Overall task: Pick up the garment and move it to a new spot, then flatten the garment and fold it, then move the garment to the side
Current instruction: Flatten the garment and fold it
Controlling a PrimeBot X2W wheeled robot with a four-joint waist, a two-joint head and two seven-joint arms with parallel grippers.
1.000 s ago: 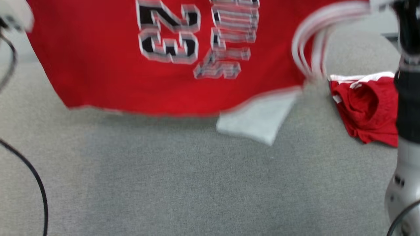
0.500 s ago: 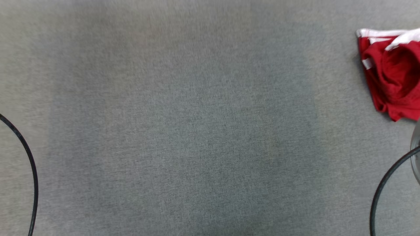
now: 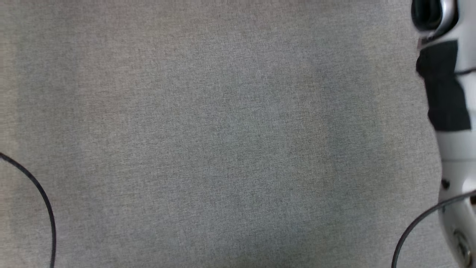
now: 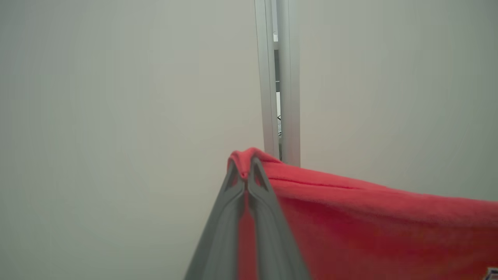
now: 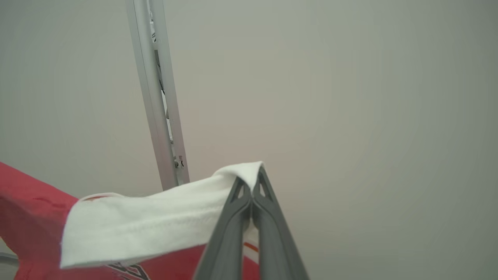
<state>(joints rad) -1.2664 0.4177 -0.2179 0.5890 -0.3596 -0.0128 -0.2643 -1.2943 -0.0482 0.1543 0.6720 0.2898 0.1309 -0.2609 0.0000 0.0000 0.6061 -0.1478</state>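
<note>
Holding the garment up off the grey worktop, left pincer pinching its red edge, right pincer its white trim (pickup done; placing, flattening, folding, side move remain).

We are clamping our left hand and right hand tight on the garment, 2 fingers pressed together on each; our right forearm is crossing the head view's right edge.

A grey woven cloth surface spreads wide and flat under soft, even light. Beyond it stand plain pale wall panels, joined by a slim aluminium post.
</note>
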